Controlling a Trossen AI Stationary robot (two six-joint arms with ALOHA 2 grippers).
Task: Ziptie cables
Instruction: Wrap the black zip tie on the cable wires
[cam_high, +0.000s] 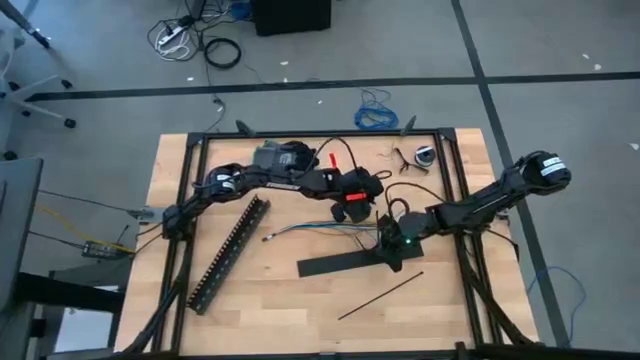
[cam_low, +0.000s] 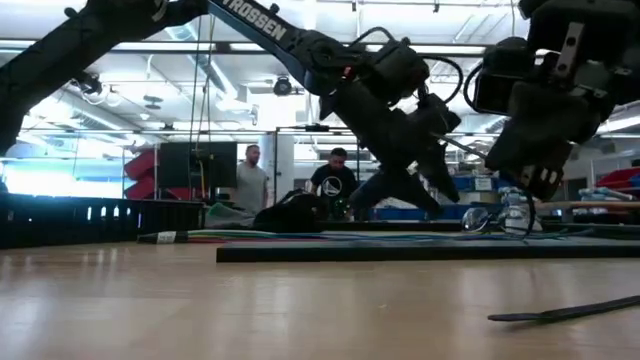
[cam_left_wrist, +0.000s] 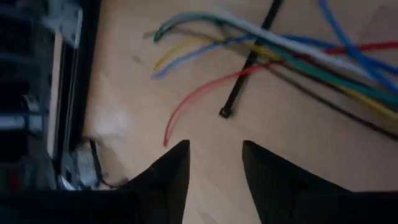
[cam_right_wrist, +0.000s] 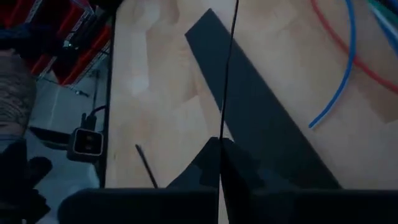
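Nearest the low camera, a loose ziptie (cam_low: 565, 313) lies flat on the wooden surface (cam_high: 280, 300); from above it is the thin black strip toward the front right (cam_high: 380, 297).

Furthest left on the surface, a long black slotted duct (cam_high: 228, 254) lies at a slant. Next along, the left claw (cam_high: 340, 212) hangs above the surface near the back middle, its two dark fingers (cam_left_wrist: 168, 177) spread apart with nothing between them. Below it in the left wrist view the cables (cam_left_wrist: 298, 53) fan out in blue, green, yellow, red and grey strands, and a second ziptie (cam_left_wrist: 249, 59) lies beneath them, its small square head resting on bare wood just beside the red strand. From above, the cables (cam_high: 310, 230) run from the middle of the surface toward the right claw.

A wide flat black bar (cam_high: 345, 263) lies just in front of the cables. To its right, the right claw (cam_high: 393, 250) is low over the bar's end, its fingers pressed together on another thin black ziptie (cam_right_wrist: 230, 74), which runs straight out from the fingertips across the bar in the right wrist view. Blue and red strands curve beside the bar there.

Two people (cam_low: 290, 180) stand in the room beyond the surface.
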